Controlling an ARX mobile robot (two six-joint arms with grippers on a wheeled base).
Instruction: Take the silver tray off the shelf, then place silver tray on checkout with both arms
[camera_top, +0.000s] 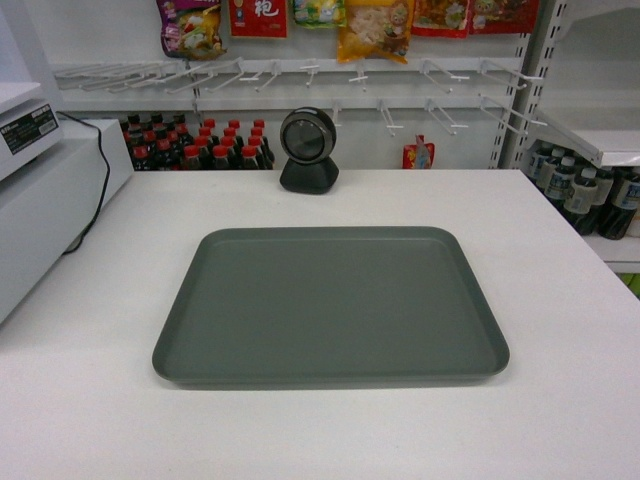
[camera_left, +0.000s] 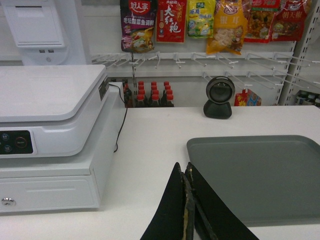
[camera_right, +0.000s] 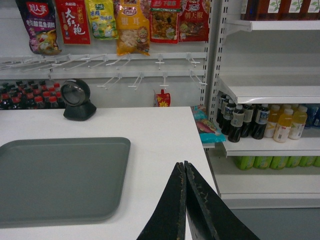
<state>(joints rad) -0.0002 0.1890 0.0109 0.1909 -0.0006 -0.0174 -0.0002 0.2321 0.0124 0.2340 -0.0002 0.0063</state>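
the silver tray (camera_top: 330, 305) lies flat on the white checkout tabletop (camera_top: 560, 300), in the middle of it, with nothing on it. the black round scanner (camera_top: 308, 150) stands on the tabletop behind the tray, a bit apart from its far edge.

in the left wrist view the left end effector (camera_left: 187, 172) is at the bottom, just beside the tray's left edge. its two thin black fingers are pressed together and hold nothing. a white cash register (camera_left: 50, 135) sits on the tabletop to its left, and a black cable (camera_left: 120, 130) hangs down its side.

in the right wrist view the right end effector (camera_right: 184, 167) is at the bottom, to the right of the tray and apart from it. its fingers are also pressed together with nothing between them. the shelf (camera_right: 272, 92) is off to the right, with drink bottles (camera_right: 260, 121) under it.

snack bags (camera_top: 370, 25) hang on the back wall above white hooks, and red-capped bottles (camera_top: 200, 145) stand in rows behind the tabletop. no arm shows in the head view.
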